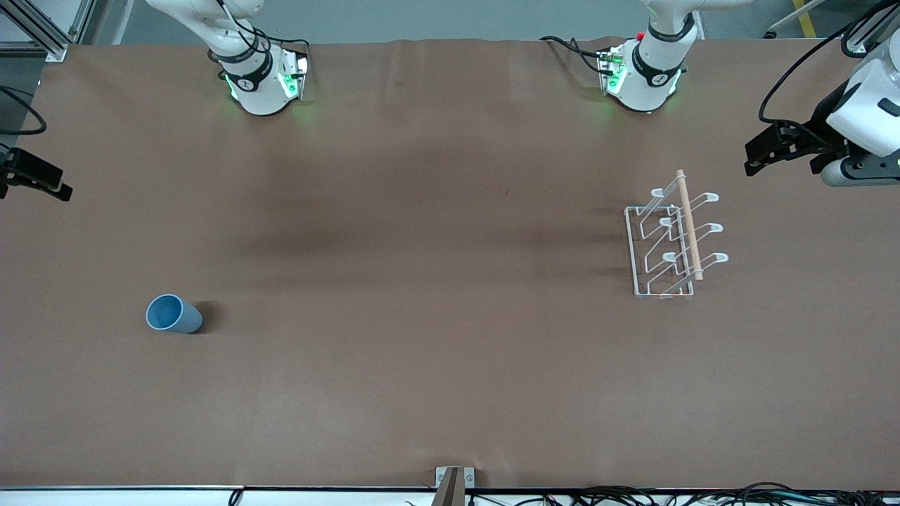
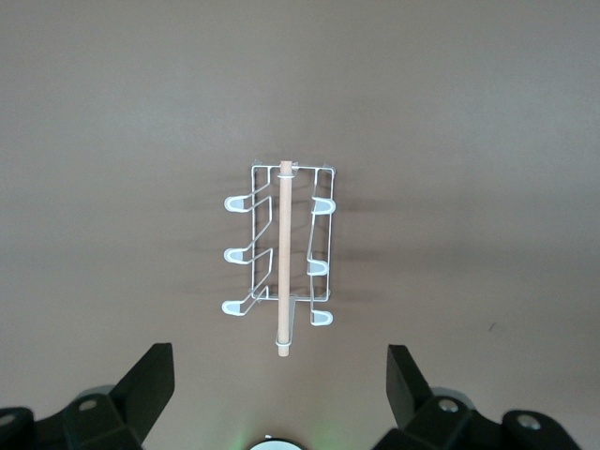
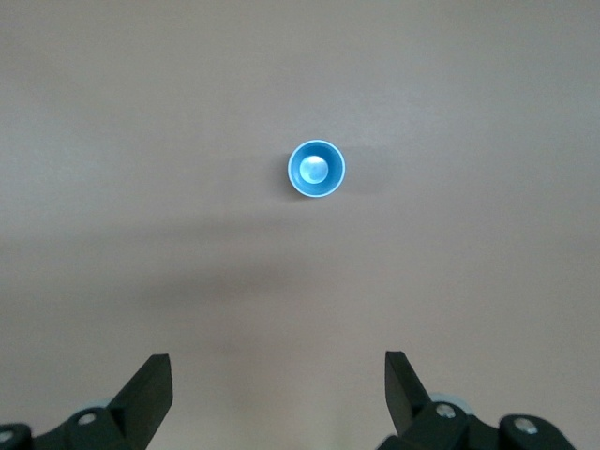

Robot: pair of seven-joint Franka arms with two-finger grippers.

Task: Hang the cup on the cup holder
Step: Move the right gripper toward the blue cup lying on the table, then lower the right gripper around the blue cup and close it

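The light blue cup (image 1: 172, 314) stands upright, mouth up, on the brown table toward the right arm's end. In the right wrist view I look straight down into the cup (image 3: 316, 169). The white wire cup holder (image 1: 671, 239) with its wooden rod stands toward the left arm's end and also shows in the left wrist view (image 2: 281, 253). All its prongs are bare. My right gripper (image 3: 277, 375) is open and empty, high over the table's edge (image 1: 42, 179) at the right arm's end. My left gripper (image 2: 278, 375) is open and empty, high over the table (image 1: 763, 151) beside the rack.
The two arm bases (image 1: 264, 81) (image 1: 643, 74) stand along the table's edge farthest from the front camera. A small metal bracket (image 1: 453, 485) and cables (image 1: 668, 495) sit at the edge nearest the camera. A wide stretch of bare brown cloth (image 1: 422, 281) lies between cup and rack.
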